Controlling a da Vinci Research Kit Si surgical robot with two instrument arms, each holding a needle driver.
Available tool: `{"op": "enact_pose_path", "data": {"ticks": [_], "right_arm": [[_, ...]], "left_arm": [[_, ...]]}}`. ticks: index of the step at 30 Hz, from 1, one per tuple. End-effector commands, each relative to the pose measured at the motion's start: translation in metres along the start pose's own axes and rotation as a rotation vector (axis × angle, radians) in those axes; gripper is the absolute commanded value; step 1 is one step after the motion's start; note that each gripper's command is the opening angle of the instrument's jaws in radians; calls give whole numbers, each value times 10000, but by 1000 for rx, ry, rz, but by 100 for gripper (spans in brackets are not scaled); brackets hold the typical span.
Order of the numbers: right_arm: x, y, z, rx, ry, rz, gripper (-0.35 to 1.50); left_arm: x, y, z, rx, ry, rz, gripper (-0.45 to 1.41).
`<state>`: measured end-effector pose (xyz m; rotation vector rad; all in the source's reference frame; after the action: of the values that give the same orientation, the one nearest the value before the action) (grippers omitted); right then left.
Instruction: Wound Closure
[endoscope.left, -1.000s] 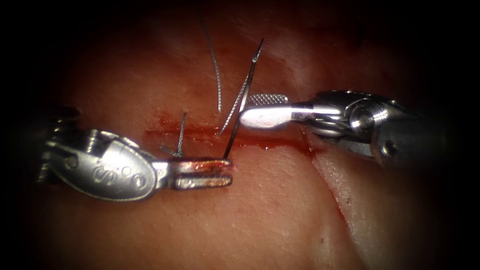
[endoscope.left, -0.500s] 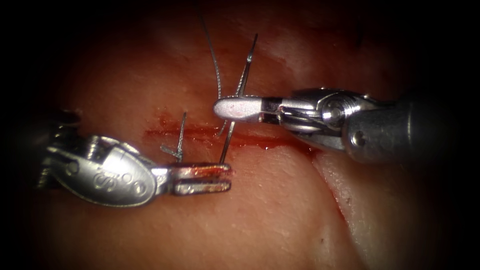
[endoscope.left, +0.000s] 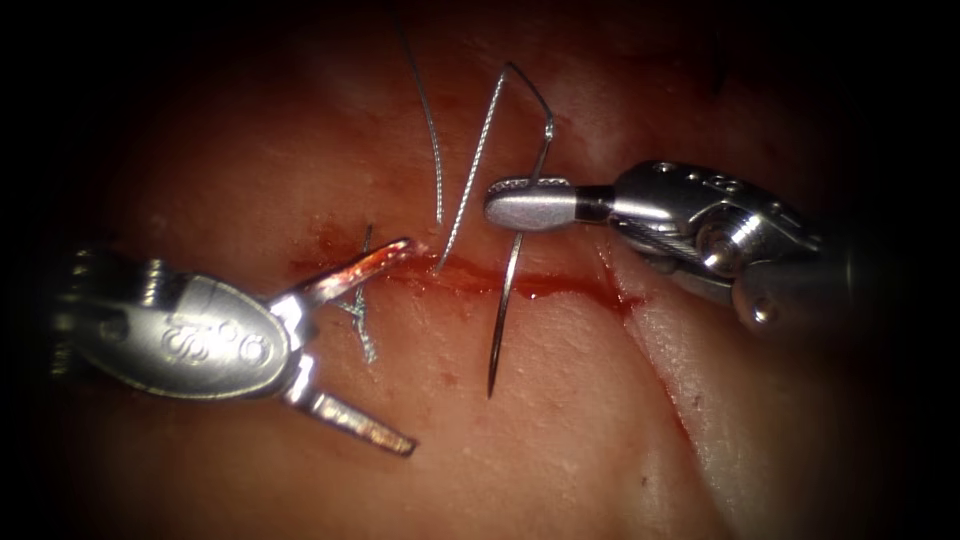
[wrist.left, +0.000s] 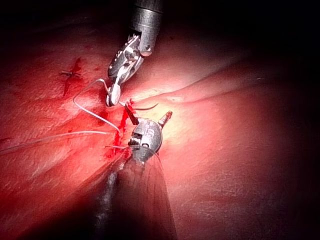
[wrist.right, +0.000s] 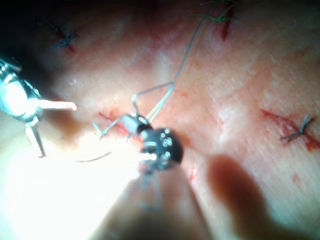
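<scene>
Right end effector (endoscope.left: 500, 203) clamping needle (endoscope.left: 505, 300) near its thread end, free of tissue (endoscope.left: 560, 430); left end effector (endoscope.left: 410, 345) gaping empty; risking needle twisting in so narrow a hold.

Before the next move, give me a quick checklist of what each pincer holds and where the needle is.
1. Right pincer shut on the needle, gripped near its thread end: ok.
2. Left pincer open, holding nothing: ok.
3. Needle out of the tissue, tip showing below the cut: ok.
4. Thread runs from the needle's end down into the cut: ok.
5. Thread free of the earlier knot to its left: cannot tell.
</scene>
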<state>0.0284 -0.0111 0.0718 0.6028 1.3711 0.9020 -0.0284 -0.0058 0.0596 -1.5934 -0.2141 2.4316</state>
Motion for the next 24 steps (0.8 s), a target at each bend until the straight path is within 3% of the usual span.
{"op": "enact_pose_path", "data": {"ticks": [1, 2, 6, 9, 17, 24], "right_arm": [[-3, 8, 9, -5, 2, -28, -35], [-2, 11, 11, -8, 1, -58, -35], [4, 26, 16, -47, -16, -176, -35], [8, 37, 17, -69, -18, -234, -35], [10, 53, 25, -87, -13, -279, -35], [10, 56, 39, -101, -11, -327, -35]], "left_arm": [[-6, -1, 5, -5, -10, -24, 74], [-8, -3, 4, -10, -16, -41, 69], [-23, -25, 7, -33, -61, -260, -3], [-36, -43, 11, -33, -100, -369, -23], [-77, -75, 25, -45, -201, -420, -36], [-117, -80, 44, -31, -256, -420, -45]]}}
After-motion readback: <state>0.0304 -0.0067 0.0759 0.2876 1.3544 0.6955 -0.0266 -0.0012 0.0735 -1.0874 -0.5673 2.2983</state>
